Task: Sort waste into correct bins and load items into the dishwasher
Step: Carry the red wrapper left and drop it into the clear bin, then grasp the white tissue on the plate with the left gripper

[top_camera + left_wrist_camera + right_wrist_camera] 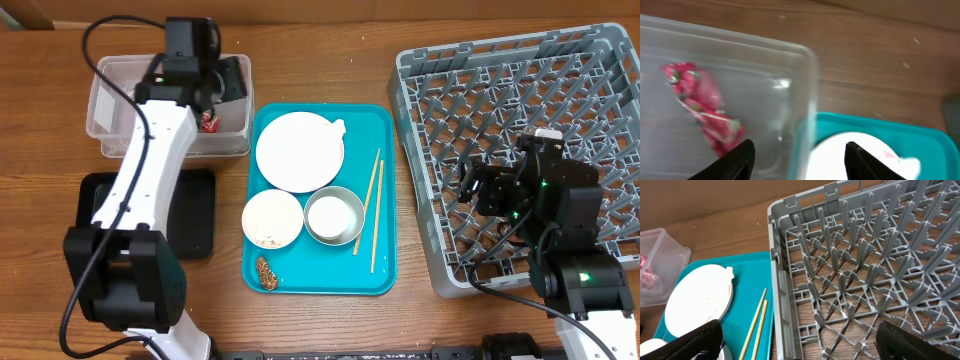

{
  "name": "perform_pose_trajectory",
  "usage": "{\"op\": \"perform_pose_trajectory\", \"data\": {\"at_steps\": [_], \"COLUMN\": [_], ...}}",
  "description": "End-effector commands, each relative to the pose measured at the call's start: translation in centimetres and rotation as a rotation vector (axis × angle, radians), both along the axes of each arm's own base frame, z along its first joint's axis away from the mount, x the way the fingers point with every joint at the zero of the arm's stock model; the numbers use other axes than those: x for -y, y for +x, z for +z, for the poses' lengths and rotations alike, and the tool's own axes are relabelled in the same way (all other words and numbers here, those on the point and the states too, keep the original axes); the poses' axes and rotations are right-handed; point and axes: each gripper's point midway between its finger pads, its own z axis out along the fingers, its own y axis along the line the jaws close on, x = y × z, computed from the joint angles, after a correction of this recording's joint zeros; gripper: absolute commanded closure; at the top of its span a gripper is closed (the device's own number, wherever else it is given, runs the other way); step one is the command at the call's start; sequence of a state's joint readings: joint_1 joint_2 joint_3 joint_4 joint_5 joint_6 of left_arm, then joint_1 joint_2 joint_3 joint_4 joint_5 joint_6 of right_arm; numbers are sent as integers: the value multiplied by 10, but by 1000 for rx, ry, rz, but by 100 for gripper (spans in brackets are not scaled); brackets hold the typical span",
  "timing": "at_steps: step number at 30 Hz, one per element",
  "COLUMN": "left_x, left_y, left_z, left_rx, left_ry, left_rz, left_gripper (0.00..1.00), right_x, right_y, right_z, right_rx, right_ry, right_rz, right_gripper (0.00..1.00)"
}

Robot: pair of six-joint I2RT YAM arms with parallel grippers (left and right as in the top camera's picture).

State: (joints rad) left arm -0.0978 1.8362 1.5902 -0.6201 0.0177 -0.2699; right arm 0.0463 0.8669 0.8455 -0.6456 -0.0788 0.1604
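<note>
The red foil wrapper [209, 122] lies in the clear tub [110, 120]; it also shows in the left wrist view [700, 112]. My left gripper [215, 95] hangs open and empty over the tub's right end [799, 150]. On the teal tray [385, 130] are the white plate [298, 152], a bowl with rice grains [272, 218], a white cup [334, 215], the chopsticks [372, 205] and a brown lump [266, 272]. My right gripper [468, 190] is open and empty over the grey dish rack's [520, 90] front left part [800, 340].
The black tray [200, 215] lies at the front left, partly under my left arm. The tub stands against the teal tray's far left corner. The rack holds no dishes. A small white scrap sits at the plate's far rim [338, 127].
</note>
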Motion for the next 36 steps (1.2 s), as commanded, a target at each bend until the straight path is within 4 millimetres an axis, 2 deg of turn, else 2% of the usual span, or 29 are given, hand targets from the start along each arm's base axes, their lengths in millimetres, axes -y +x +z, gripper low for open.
{"op": "perform_pose_trajectory", "data": {"at_steps": [1, 4, 7, 11, 16, 20, 22, 24, 26, 27, 29, 30, 34, 36], "left_x": [53, 84, 111, 129, 134, 130, 129, 128, 128, 128, 127, 127, 118, 107], "left_y": [-11, -25, -43, -59, -72, -82, -86, -89, -90, -89, -87, -82, -64, -53], "left_z": [1, -7, -28, -64, -112, -139, -147, -151, -151, -150, -147, -139, -98, -69], "left_rx": [-1, -32, -110, -220, -352, -436, -468, -486, -488, -486, -478, -462, -393, -346], "left_ry": [8, 41, 58, 86, 111, 125, 128, 131, 132, 132, 130, 126, 109, 99], "left_rz": [-192, -295, -363, -408, -430, -429, -429, -430, -430, -430, -427, -422, -390, -362], "left_gripper": [41, 38, 36, 33, 34, 35, 40, 53, 77, 96, 96, 96, 96, 96], "right_x": [0, 0, 0, 0, 0, 0, 0, 0, 0, 0, 0, 0, 0, 0], "right_y": [2, 2, 2, 2, 2, 2, 2, 2, 2, 2, 2, 2, 2, 2], "right_z": [13, 13, 14, 14, 13, 13, 13, 13, 13, 13, 13, 13, 13, 13], "right_rx": [35, 35, 35, 35, 34, 34, 34, 34, 34, 34, 34, 34, 34, 34], "right_ry": [2, 2, 2, 2, 2, 2, 2, 2, 1, 1, 2, 1, 1, 1], "right_rz": [3, 3, 3, 3, 3, 3, 3, 3, 3, 3, 3, 3, 3, 3], "right_gripper": [0, 0, 0, 0, 0, 0, 0, 0, 0, 0, 0, 0, 0, 0]}}
